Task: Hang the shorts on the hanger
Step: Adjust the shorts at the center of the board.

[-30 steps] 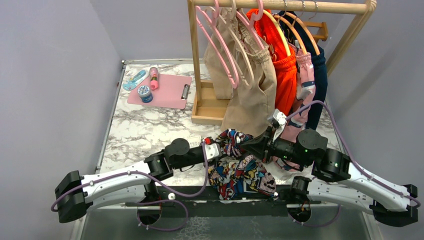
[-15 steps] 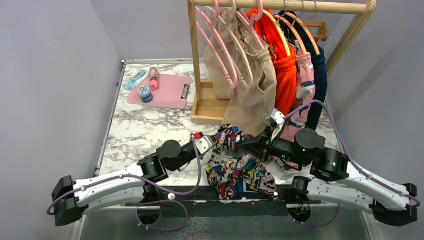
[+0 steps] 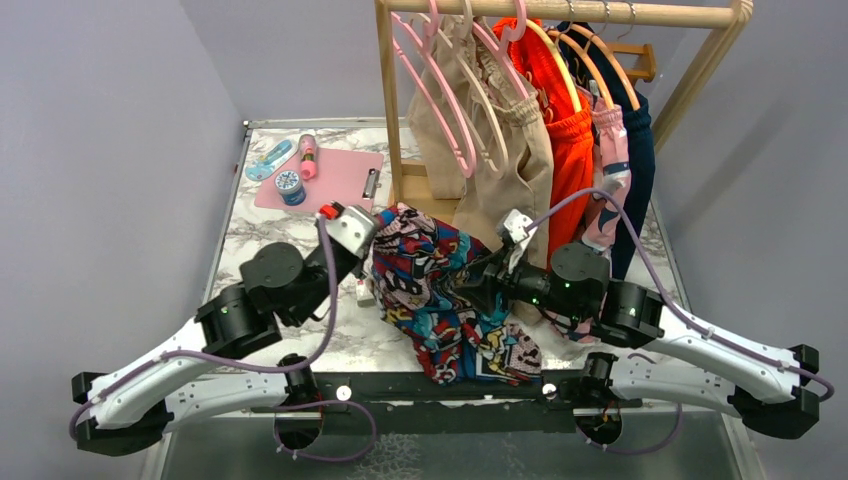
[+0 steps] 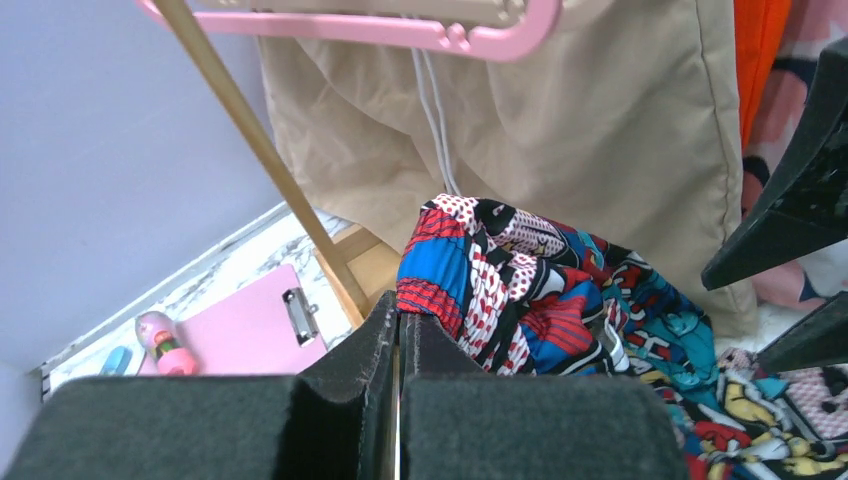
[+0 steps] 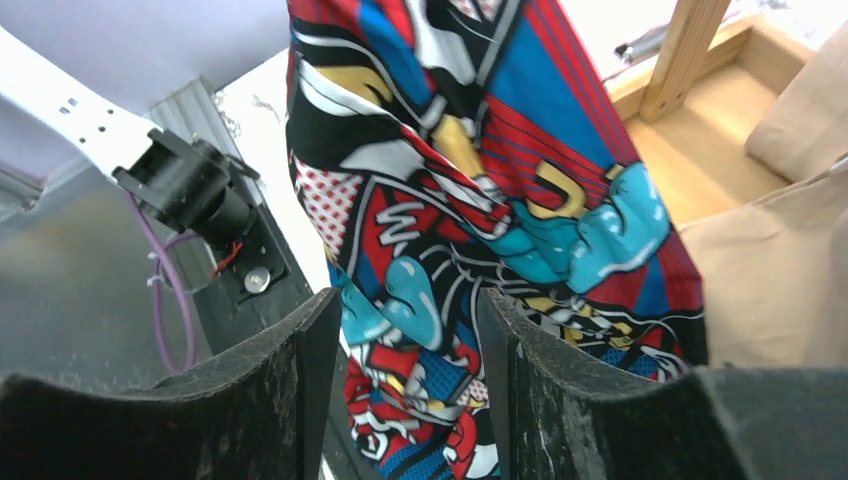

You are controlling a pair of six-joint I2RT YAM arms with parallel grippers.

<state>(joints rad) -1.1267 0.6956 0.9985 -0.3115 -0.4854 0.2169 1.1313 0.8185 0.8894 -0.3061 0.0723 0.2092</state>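
Top external shows me the shorts (image 3: 440,295) between the two arms, one corner held high and the rest trailing down to the near edge of the table (image 3: 270,260). My left gripper (image 3: 370,238) has its fingers pressed together, pinching that high corner; on the left wrist view the cloth sits right at the fingertips. My right gripper (image 3: 468,290) stands spread, the print hanging across its gap; whether it touches the cloth, I cannot tell. Just behind the shorts are the rack post (image 3: 389,120) and its wooden base (image 3: 415,215). Beige shorts (image 3: 505,190) under pink hangers (image 3: 440,95) crowd that side. A clipboard (image 3: 325,180) lies well off to the left.
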